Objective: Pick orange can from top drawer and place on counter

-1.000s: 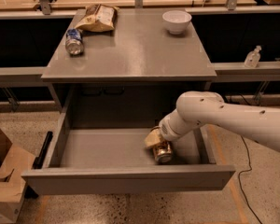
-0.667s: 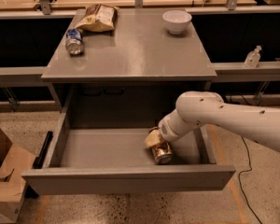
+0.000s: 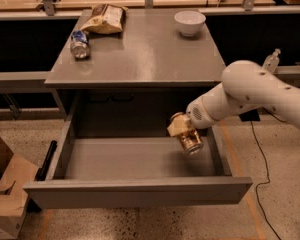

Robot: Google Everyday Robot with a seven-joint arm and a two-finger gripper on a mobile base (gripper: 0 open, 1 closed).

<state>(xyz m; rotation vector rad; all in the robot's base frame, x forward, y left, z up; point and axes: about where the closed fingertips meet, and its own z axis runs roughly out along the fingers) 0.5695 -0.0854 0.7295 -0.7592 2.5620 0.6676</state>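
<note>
The orange can point(image 3: 190, 141) is tilted, silver end toward me, held in the air above the right side of the open top drawer point(image 3: 140, 159). My gripper point(image 3: 182, 130) is shut on the orange can, its pale fingers point(image 3: 176, 129) wrapped around the can's upper body. The white arm point(image 3: 255, 94) reaches in from the right. The grey counter point(image 3: 145, 49) lies above and behind the drawer.
On the counter lie a blue and silver can point(image 3: 80, 44) at the left, a snack bag point(image 3: 106, 18) behind it and a white bowl point(image 3: 190, 22) at the back right. A cardboard box point(image 3: 5, 184) stands on the floor at the left. Wooden benches run behind.
The gripper has lifted the orange can off the drawer bottom; it now hangs above the drawer's right side. The arm has risen with it.
</note>
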